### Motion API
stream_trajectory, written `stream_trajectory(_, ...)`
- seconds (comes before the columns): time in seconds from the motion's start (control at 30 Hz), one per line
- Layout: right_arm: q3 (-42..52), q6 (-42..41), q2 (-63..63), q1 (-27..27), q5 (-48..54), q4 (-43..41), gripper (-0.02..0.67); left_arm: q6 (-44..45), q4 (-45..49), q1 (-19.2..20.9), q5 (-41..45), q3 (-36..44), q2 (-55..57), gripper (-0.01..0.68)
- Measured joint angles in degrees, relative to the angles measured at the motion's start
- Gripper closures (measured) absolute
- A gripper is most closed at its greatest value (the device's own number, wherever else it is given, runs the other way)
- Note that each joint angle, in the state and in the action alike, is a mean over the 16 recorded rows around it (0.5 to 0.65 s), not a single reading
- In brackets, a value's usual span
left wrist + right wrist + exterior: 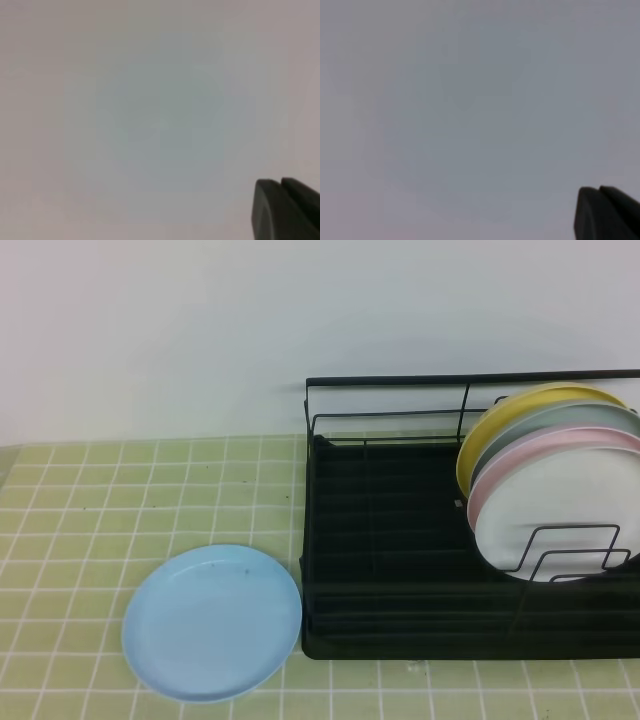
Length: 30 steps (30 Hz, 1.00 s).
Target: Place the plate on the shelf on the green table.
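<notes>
Each wrist view shows only a dark, black end effector tip: left end effector (286, 210), right end effector (606, 214).

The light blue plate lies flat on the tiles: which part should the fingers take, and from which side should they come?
Probably the rim of the light blue plate. It lies flat on the green table, so only its shallow raised edge offers a hold. Its left and front edges look free. The right edge lies very close to the shelf, leaving little room there. A low approach from the left, one finger over the rim, seems best.
</notes>
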Motion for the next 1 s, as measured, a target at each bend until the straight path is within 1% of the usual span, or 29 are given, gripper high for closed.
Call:
stream_trajectory(0.23, -0.01, 1.1, 0.0, 0.0, -3.19, 0.04, 0.652, -0.68, 0.03, 0.0, 19.35, -10.46, 0.0, 0.674)
stream_trajectory(0.33, -0.46, 1.97, 0.01, 0.0, -0.78, -0.21, 0.652, -0.49, 0.14, 0.0, 27.47, -13.29, 0.0, 0.674)
stream_trajectory(0.47, -2.71, 2.89, 0.03, 0.0, 8.08, -1.85, 0.652, -0.53, 0.03, 0.0, 36.14, -14.44, 0.04, 0.674)
stream_trajectory(0.73, -9.62, 5.57, 2.26, 0.0, 31.68, -8.35, 0.652, -3.64, -3.97, 0.0, 47.36, -14.67, 0.92, 0.673)
stream_trajectory(0.87, -12.7, 4.82, 5.2, 0.0, 42.14, -10.87, 0.652, -6.18, -6.48, 0.0, 53.46, -17.19, 3.75, 0.674)
stream_trajectory(1.0, -13.98, 2.47, 9.06, 0.03, 48.46, -10.66, 0.652, -7.4, -9.03, 0.0, 59.53, -21.8, 9.29, 0.673)
